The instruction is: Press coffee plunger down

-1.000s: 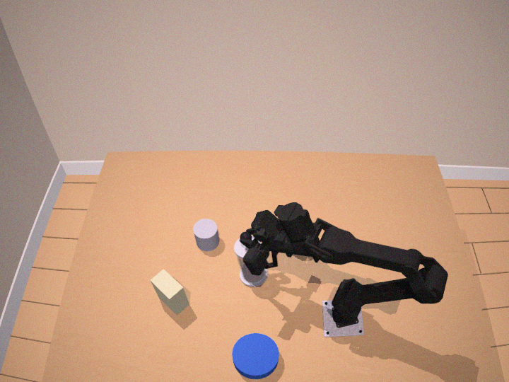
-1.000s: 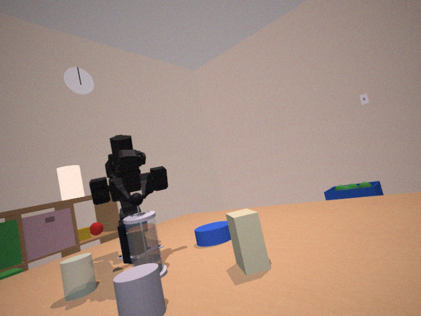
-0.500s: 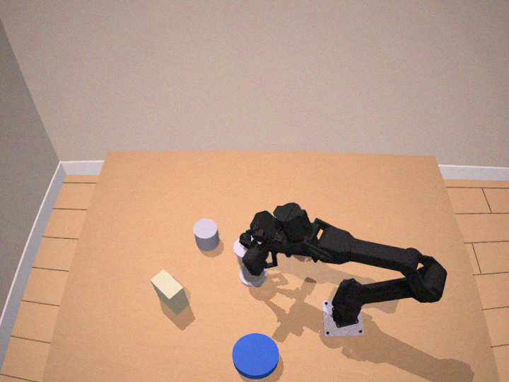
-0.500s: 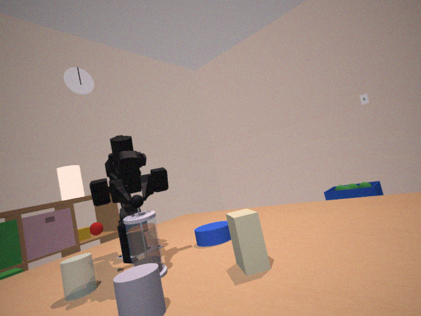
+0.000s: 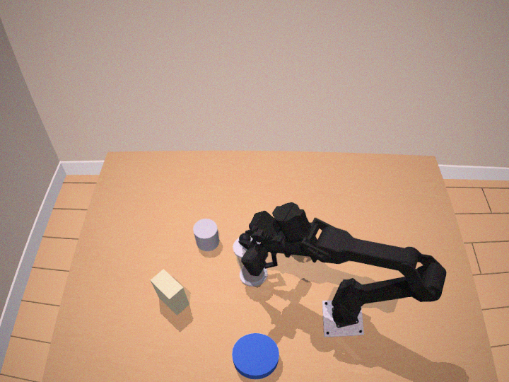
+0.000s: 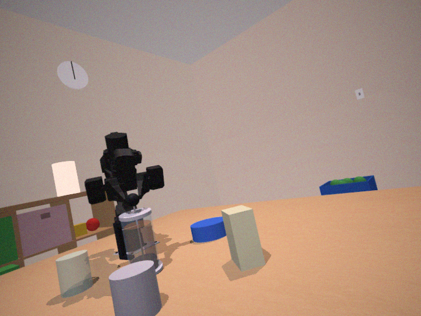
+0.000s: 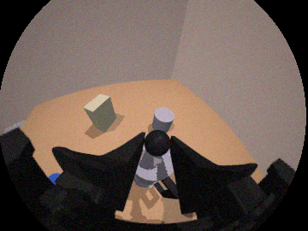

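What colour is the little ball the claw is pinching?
Black; the plunger knob shows best in the wrist view.

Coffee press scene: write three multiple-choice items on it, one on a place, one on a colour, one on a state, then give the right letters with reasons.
1. Where does the grey cylinder stand relative to the coffee press in the top view?
A. Left of it and a bit farther back
B. Right of it by the arm's base
C. On top of it

2. What colour is the flat disc near the table's front edge?
A. Red
B. Blue
C. Green

3. What is the gripper doing?
A. Open above the cream block
B. Shut on nothing
C. Shut on the plunger knob

Answers:
1. A; the top view shows the cylinder apart from the press, to its left.
2. B; the disc is plainly blue in the top and exterior views.
3. C; the wrist view shows the black plunger knob between the two fingers, just above the lid.
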You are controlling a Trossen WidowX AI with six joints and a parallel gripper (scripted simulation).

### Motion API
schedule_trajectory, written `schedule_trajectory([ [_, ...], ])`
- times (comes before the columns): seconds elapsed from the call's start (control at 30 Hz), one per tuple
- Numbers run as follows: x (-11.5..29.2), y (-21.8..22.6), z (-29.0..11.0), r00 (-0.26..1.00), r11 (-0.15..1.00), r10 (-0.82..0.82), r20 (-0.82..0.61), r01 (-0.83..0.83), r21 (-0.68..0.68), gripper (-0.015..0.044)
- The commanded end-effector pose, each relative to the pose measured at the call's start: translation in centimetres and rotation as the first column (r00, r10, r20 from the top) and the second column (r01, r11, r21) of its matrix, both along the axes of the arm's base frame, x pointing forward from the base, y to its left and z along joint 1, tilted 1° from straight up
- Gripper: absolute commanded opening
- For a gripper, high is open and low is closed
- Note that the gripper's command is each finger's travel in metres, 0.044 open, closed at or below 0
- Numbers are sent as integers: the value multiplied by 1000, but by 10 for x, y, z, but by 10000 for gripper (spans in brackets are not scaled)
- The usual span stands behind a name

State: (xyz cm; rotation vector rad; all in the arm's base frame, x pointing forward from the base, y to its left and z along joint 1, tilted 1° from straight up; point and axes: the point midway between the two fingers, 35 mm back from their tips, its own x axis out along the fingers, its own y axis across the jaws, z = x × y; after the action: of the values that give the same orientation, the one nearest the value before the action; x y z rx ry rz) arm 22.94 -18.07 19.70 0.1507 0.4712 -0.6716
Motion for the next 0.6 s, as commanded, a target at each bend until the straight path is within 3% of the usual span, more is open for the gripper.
schedule_trajectory([
  [0.0, 0, 0, -5, 1000, 1000, 2, -18, -2, 6, 122],
  [0.57, 1, 0, 0, 1000, 1000, 1, -2, -1, 1, 122],
])
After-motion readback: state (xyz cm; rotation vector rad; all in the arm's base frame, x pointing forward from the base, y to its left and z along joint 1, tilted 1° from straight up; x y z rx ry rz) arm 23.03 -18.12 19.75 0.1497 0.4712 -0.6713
